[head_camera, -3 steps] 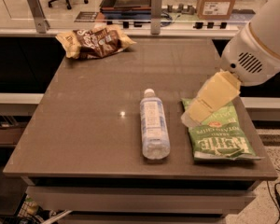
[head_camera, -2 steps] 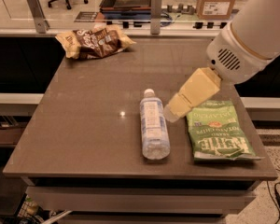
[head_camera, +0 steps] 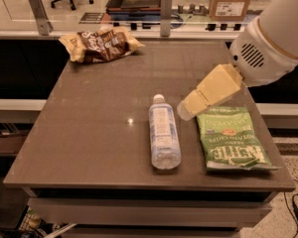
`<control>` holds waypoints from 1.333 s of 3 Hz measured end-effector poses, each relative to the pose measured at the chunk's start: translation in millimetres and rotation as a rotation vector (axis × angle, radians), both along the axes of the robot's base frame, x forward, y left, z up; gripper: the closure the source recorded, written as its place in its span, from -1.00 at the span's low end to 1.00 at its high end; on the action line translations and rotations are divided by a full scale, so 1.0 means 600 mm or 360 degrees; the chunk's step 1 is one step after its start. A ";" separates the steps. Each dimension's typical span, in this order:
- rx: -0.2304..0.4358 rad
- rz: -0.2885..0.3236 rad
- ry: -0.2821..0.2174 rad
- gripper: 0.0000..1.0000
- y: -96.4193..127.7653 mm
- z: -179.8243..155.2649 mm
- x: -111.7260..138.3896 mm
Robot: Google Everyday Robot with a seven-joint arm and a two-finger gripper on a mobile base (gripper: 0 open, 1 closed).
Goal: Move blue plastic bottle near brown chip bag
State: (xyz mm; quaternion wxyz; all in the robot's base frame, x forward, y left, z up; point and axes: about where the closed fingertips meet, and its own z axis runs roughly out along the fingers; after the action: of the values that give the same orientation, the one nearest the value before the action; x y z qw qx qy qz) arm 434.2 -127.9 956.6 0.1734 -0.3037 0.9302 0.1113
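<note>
The blue plastic bottle (head_camera: 164,133) lies on its side near the middle front of the brown table (head_camera: 99,113), white cap pointing away from me. The brown chip bag (head_camera: 101,44) lies crumpled at the table's far left corner. My gripper (head_camera: 186,109), with tan-yellow fingers on a white arm, reaches in from the upper right. Its tip hovers just right of the bottle's cap end, above the top left corner of the green bag. It holds nothing.
A flat green chip bag (head_camera: 231,139) lies right of the bottle near the front right edge. A counter with metal posts (head_camera: 165,6) and a cardboard box (head_camera: 232,0) runs behind the table.
My gripper has moved left and slightly up, from over the green bag toward the bottle's cap end. The bottle and both bags have not moved.
</note>
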 end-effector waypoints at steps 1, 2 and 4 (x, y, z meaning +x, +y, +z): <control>0.0030 -0.0214 0.0071 -1.00 -0.007 -0.012 0.025; 0.0122 -0.0470 0.0120 -1.00 -0.004 -0.032 0.039; 0.0138 -0.0740 0.0167 -1.00 0.027 -0.083 0.033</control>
State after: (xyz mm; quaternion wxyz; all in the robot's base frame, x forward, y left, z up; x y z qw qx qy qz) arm 453.9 -111.5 906.8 0.1586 -0.0673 0.9772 0.1238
